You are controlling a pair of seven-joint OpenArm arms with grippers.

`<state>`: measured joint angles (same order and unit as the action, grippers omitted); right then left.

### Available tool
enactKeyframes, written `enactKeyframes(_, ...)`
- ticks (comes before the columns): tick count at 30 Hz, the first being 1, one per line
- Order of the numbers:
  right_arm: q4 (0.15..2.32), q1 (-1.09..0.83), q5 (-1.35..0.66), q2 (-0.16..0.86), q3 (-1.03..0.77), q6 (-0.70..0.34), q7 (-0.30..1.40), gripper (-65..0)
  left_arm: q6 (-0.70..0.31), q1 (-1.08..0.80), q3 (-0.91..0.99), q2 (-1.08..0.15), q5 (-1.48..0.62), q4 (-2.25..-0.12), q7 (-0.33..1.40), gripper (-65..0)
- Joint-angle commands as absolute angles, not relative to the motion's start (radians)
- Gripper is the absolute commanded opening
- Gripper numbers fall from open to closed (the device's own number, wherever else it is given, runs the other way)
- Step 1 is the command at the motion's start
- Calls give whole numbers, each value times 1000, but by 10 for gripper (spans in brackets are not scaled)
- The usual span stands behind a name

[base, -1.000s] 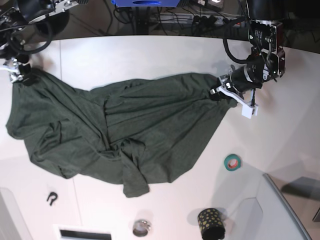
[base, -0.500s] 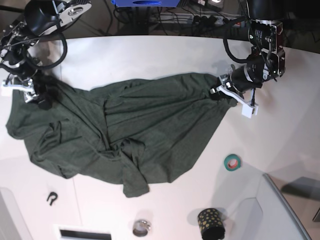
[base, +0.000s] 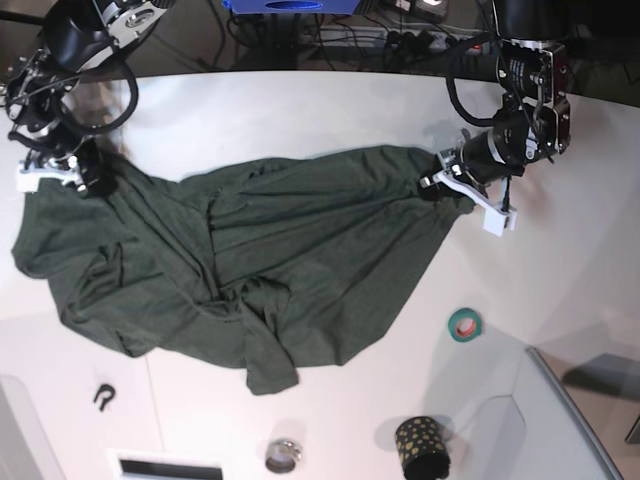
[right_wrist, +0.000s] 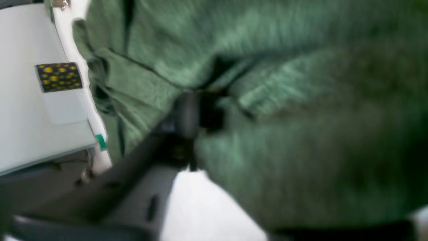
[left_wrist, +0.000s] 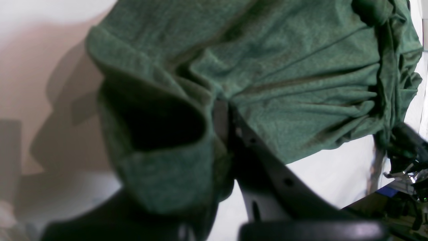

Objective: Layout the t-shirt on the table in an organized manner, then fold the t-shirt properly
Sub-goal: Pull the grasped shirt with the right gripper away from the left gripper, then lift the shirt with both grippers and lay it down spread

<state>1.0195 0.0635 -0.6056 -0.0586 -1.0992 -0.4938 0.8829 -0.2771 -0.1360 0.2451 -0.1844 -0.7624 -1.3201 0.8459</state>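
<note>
- The shirt [base: 240,260] lies crumpled across the desk [base: 300,110], stretched between the two arms, with its bulk bunched below and between them.
- The left end effector [base: 445,183] is pressed together on a gathered corner of the shirt; in its wrist view the cloth wraps thickly over one finger [left_wrist: 227,127] and hangs in a deep fold beside it.
- The right end effector [base: 72,172] sits at the opposite corner. Its wrist view is blurred, with cloth bunched right at the tips, so I cannot tell whether it is pinching the shirt or not.
- Risk: if the right grip has caught only a thin fold, or nothing, any outward pull will slip it free and that corner will drop back slack.
- Risk: the left grip holds a wad, not a single edge. Pulling on it may drag several layers together, so the shirt spreads twisted rather than flat.
- Risk: the middle of the shirt, well away from both end effectors, is heaped and overlapped. Tension from the corners alone may tighten those creases instead of opening them.
- Risk: the tape roll [base: 464,324] lies near the hem below the left end effector, with the dotted cup [base: 422,447] and a small metal ring [base: 283,455] further down. A sweeping hem could nudge the tape or catch on it.
- Risk: lifting too high while stretched could haul the far side off the desk's curved edge behind the arms.
</note>
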Motion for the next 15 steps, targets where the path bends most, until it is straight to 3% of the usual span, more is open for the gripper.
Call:
enactKeyframes(1,1021,59,-555,-59,-1095,-470,917,-567,-285,-127,246,-193,-779,-1336,835,-650)
enactKeyframes(3,1024,59,-553,-48,-1093,-470,923,-569,-285,-127,246,-194,-779,-1337,837,-650)
enactKeyframes(7,1102,59,-553,-15,-1006,-470,978,-650,-285,-134,186,-248,-779,-1400,837,-650)
enactKeyframes(15,1624,50,-559,7,-834,-361,1214,-645,-285,-128,79,-450,-791,-1673,839,-650)
